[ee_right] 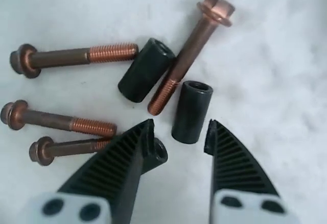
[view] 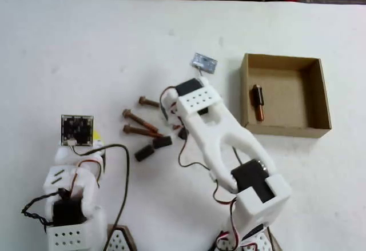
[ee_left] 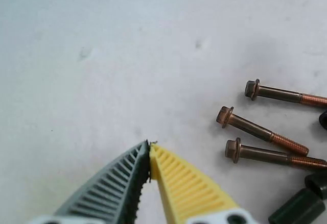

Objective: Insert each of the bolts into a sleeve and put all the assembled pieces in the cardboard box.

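Right up close, my right hand (ee_right: 180, 132) hangs spread wide and holds nothing, its two fingers on either side of a black sleeve (ee_right: 191, 112) lying on the white table (ee_right: 276, 55). A second sleeve (ee_right: 146, 70) lies just beyond, and a copper bolt (ee_right: 191, 50) runs slantwise between the two, right against them. A third sleeve (ee_right: 160, 152) peeks out behind one finger. Three more bolts (ee_right: 56, 119) lie side by side nearby. My left hand (ee_left: 149, 152) is pinched together and empty, low over bare table, apart from the bolts. Further out sits the cardboard box (view: 286, 130), with one assembled piece (view: 258, 102) inside, along the wall nearest the bolts.
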Controlling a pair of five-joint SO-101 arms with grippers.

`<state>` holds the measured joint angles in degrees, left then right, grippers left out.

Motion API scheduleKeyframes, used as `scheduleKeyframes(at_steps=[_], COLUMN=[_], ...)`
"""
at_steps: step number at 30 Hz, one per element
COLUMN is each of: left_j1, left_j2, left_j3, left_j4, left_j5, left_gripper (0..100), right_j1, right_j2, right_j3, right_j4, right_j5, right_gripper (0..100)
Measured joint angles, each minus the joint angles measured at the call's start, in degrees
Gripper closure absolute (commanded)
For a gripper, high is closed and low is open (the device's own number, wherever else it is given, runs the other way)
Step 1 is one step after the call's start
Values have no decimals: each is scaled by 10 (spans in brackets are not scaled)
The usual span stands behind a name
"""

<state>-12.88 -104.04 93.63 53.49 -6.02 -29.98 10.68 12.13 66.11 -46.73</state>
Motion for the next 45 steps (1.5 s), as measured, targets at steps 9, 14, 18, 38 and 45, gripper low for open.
scheduleKeyframes(at_steps=[9,14,18,38,45], left_j1=[0,0,0,0,0], left_j2=[0,0,0,0,0], left_j3=[0,0,0,0,0], left_j4=[0,0,0,0,0], left_j5=[0,0,0,0,0], left_gripper=[978,978,978,978,978], right_j1=[18,18,18,39,70], right_j2=[-1,0,0,76,77], right_j3=[36,40,52,-6,-6], right_j4=[-37,-40,-40,33,62], right_j5=[-40,-40,-40,53,197], right_gripper=[844,846,904,930,930])
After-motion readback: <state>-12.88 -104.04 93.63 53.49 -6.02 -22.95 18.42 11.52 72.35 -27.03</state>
